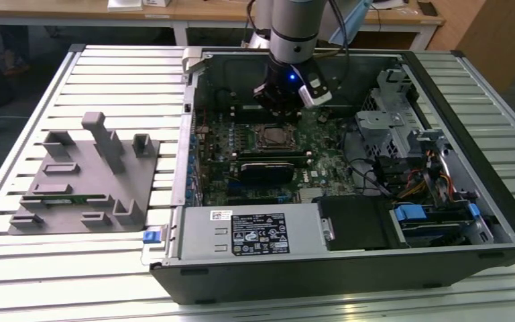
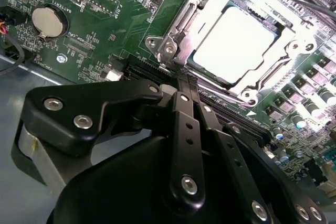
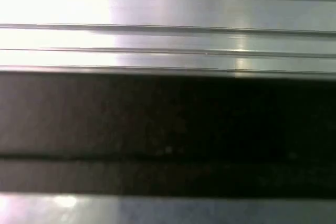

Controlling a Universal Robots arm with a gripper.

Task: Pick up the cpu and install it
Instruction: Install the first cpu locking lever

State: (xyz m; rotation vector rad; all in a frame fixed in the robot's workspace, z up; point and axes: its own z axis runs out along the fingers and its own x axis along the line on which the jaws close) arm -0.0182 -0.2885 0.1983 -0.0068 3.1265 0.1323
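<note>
cpu [image 2: 235, 42] seated in socket, just beyond gripper [image 2: 185, 80] fingertips

Little print is clear enough to make out. A white-and-black rectangular sticker [image 1: 255, 236] sits on the grey metal power-supply box [image 1: 307, 213]. Tiny white lettering dots the green circuit board [image 2: 113, 9] beside the round silver coin battery [image 2: 49, 19].

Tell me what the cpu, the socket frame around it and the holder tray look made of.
The cpu seated in the socket: pale, smooth metal top, glaring in the light. Socket frame: bright bare metal, seemingly stamped steel, with screw heads at the corners. Holder tray on the exterior view's left: uniformly grey and matte, probably plastic, perhaps printed. Hand: black, matte links, metal or plastic unclear.
</note>
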